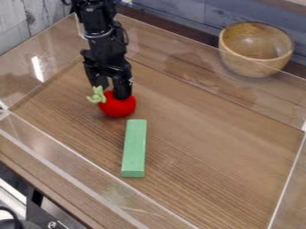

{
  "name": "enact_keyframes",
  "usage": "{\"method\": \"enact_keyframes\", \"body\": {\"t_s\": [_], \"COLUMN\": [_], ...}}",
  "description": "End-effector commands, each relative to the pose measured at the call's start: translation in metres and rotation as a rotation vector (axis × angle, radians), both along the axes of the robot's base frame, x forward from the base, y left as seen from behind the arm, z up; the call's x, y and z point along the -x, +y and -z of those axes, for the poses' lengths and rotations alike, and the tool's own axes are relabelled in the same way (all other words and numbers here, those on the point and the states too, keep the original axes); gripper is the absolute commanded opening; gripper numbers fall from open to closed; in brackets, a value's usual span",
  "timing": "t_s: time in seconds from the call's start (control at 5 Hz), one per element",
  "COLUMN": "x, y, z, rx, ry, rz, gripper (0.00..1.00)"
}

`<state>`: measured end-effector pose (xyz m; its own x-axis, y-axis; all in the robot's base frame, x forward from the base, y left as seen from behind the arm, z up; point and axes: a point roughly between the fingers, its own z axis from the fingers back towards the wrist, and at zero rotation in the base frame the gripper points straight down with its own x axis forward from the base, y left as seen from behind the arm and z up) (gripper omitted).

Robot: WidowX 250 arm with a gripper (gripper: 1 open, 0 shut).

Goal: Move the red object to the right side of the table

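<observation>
red object (116, 106) shows no legible writing.

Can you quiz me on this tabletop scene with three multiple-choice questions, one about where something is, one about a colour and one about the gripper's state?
1. Where does the wooden bowl stand?
A. far right corner of the table
B. near left corner
C. on the green block

2. What colour is the flat block lying near the red object?
A. blue
B. green
C. yellow

3. How is the gripper right now?
A. shut and lifted high over the bowl
C. shut on the green block
B. open, pointing down, fingers either side of the red object

Answers: 1 A, the bowl sits at the upper right by the clear wall. 2 B, the block is plainly green. 3 B, the jaws stand apart over the red fruit.
</observation>
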<state>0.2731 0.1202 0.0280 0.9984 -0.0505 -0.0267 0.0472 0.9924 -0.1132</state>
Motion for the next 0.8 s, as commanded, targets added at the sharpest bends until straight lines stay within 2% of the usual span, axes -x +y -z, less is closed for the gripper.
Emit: {"method": "enact_keyframes", "body": {"t_s": [0.0,0.6], "x": [-0.006,-0.007], "y": [0.003,-0.015], "z": [0.0,0.0], "rx": [-0.009,0.018], "ry": [-0.021,-0.007], "rz": [-0.011,0.0], "gripper": [0.0,0.0]}}
